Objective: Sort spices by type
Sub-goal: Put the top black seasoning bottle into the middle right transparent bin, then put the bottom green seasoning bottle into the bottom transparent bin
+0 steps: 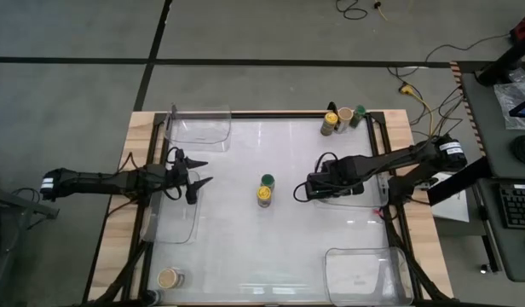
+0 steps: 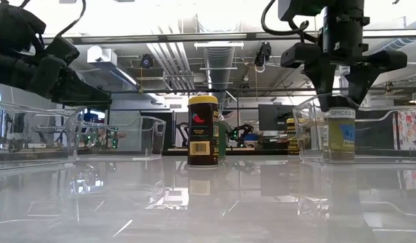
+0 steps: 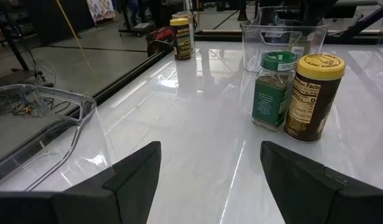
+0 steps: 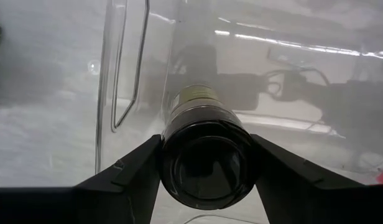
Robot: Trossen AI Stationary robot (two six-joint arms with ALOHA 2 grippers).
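"SPICES"-labelled jar [image 2: 342, 132] beneath right gripper [image 2: 343, 101]

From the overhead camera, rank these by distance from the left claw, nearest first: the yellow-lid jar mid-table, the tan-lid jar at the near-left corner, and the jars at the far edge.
Left claw as reference:
1. Yellow-lid jar, mid-table, to its right.
2. Tan-lid jar, near-left corner.
3. Far-edge jars, far right, beyond the right claw.
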